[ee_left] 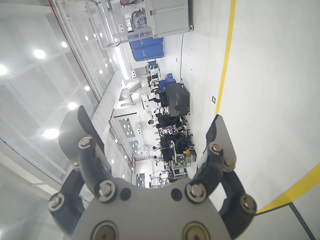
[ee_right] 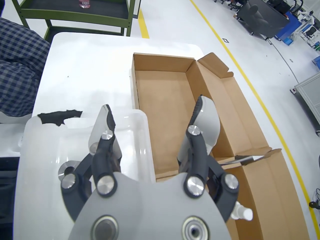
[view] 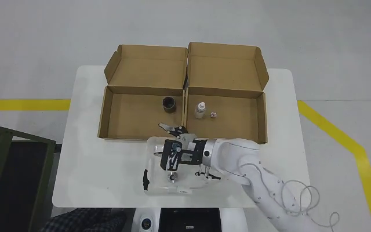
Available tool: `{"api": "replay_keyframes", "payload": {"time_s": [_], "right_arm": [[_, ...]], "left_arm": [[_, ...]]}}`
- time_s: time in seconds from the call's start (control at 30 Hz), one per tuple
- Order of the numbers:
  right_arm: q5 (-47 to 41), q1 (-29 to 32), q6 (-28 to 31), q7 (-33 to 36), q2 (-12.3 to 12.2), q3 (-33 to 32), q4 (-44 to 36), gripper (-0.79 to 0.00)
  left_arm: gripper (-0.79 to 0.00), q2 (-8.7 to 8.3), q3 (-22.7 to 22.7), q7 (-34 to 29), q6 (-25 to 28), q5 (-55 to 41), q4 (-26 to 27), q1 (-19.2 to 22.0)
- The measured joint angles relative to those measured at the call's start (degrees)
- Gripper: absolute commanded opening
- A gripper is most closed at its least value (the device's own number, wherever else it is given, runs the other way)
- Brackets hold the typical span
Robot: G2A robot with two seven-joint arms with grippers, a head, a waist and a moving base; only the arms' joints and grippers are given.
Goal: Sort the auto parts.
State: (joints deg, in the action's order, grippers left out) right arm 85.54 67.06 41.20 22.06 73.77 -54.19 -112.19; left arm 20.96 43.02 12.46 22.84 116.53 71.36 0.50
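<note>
My right gripper (view: pixel 173 128) (ee_right: pixel 155 112) hangs open and holds nothing, over the seam between the clear plastic tray (view: pixel 152 187) (ee_right: pixel 140 123) and the left cardboard box (view: pixel 130 113) (ee_right: pixel 162 93). A round metal part (view: pixel 171 177) (ee_right: pixel 67 170) lies in the tray under the wrist. A dark cylinder (view: pixel 168 104) stands in the left box. The right cardboard box (view: pixel 240 116) holds a small white bottle (view: pixel 200 109) (ee_right: pixel 241 213) and a tiny pale part (view: pixel 214 115). My left gripper (ee_left: pixel 150 121) is open and holds nothing, pointing out at the hall.
Both boxes have their lids (view: pixel 152 64) folded up at the back of the white table (view: pixel 87 151). A black scrap (ee_right: pixel 60 117) sits at the tray's left rim. A green shelf cart (view: pixel 17 168) stands off the table's left side.
</note>
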Motion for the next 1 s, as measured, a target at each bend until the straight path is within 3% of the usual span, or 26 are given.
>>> {"api": "replay_keyframes", "payload": {"time_s": [0.47,1.0], "right_arm": [[5.9,14.1,8.5,-3.1,-3.6,-5.7,-5.1,-0.265],[9.5,14.7,7.3,-6.9,-4.5,-3.7,1.3,-0.296]], "left_arm": [[0.000,0.00,0.0,0.0,0.0,0.0,0.0,0.0],[0.000,0.00,0.0,0.0,0.0,0.0,0.0,0.0]]}}
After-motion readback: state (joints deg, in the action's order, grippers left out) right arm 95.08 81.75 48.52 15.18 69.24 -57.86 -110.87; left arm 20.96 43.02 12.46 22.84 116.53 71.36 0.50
